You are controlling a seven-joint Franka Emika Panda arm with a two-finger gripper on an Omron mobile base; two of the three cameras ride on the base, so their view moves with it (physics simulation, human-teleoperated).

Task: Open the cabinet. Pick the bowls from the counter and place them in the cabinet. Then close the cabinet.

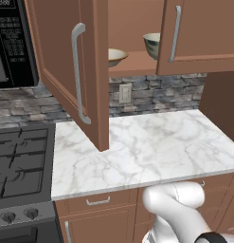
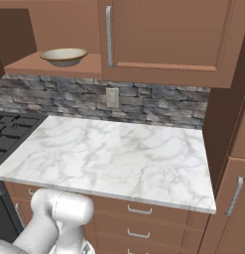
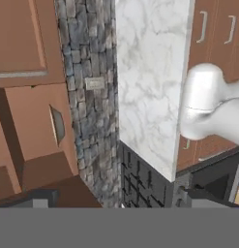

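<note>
Resting on the cabinet [image 1: 92, 71] shelf, the cream bowl [image 1: 116, 56] and grey-green bowl [image 1: 151, 45] leave the surface [image 1: 147, 142] bare; the hand [image 3: 113, 201], spread wide and empty, likely faces door closing next.

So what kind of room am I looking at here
A home kitchen, rendered rather than real. A black gas stove sits beside a white marble counter, with a stone-tile backsplash behind it. Above hangs a brown wooden wall cabinet, one door open, with two bowls on its shelf.
</note>
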